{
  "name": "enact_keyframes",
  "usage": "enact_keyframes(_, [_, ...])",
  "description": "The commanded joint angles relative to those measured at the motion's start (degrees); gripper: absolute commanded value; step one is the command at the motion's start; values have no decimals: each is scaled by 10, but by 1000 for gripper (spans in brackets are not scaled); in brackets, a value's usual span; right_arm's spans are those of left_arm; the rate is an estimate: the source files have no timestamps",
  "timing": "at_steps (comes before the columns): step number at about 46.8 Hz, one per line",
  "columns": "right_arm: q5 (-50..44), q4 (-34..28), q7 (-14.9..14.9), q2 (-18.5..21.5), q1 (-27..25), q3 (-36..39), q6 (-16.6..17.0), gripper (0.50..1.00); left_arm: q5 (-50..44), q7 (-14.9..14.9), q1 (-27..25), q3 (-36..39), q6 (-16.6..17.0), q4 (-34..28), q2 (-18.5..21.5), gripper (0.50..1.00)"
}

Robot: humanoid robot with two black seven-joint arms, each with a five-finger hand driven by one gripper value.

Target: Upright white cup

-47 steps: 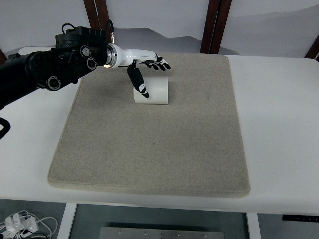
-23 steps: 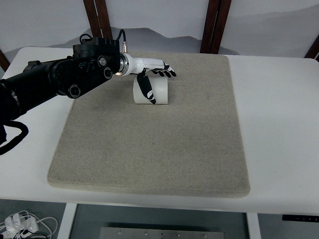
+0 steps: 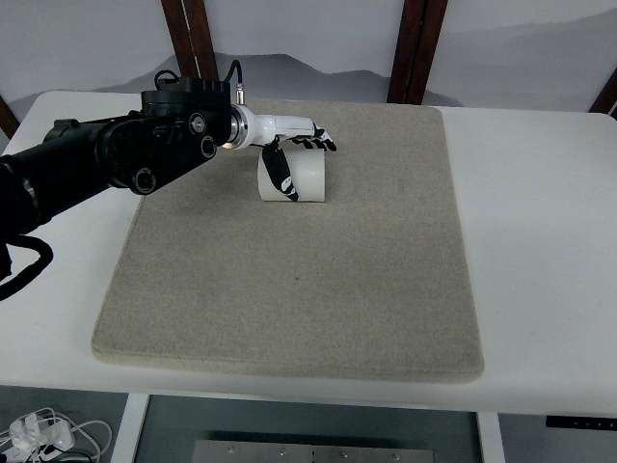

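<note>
From where I stood, the left arm (image 3: 106, 159) had come in from the left edge and swung further over the table in the last second, then all but stopped; in the final half second the left hand (image 3: 287, 149) only eased back a touch toward the white cup (image 3: 294, 178). The cup had not moved. It lay on its side near the far left part of the grey mat (image 3: 299, 280), seemingly with its round ends facing left and right. The fingers were spread out over the top of the cup, and the thumb hung down across its near face, so the hand bracketed the cup without closing on it. I judged that the reach was over and the grasp was about to begin; the cup was not yet righted.

The mat covered most of the white table (image 3: 540, 241), flat and otherwise bare. Behind it stood dark wooden posts (image 3: 413, 48) against a pale wall. The right arm was nowhere to be seen.
</note>
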Motion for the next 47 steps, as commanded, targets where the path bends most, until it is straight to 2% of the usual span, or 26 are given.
enact_keyframes(1, [0,0,0,0,0,0,0,952,0,0,0,4,0,0,1,857])
enact_keyframes(12, [0,0,0,0,0,0,0,952,0,0,0,8,5,0,1,737])
enact_keyframes(17, [0,0,0,0,-1,0,0,952,-1,-1,-1,7,7,0,1,583])
enact_keyframes(21, [0,0,0,0,0,0,0,952,-5,-2,-2,6,7,0,1,519])
enact_keyframes(27, [0,0,-1,0,-1,0,0,952,-13,-6,-5,-3,4,0,8,500])
enact_keyframes(36, [0,0,0,0,0,0,0,952,-39,-19,-7,-47,-3,10,14,500])
enact_keyframes(41, [0,0,0,0,-1,0,0,952,-86,-40,-7,-75,-25,13,28,500])
enact_keyframes(47, [0,0,0,0,0,0,0,952,-161,-46,-5,-89,-50,16,43,500])
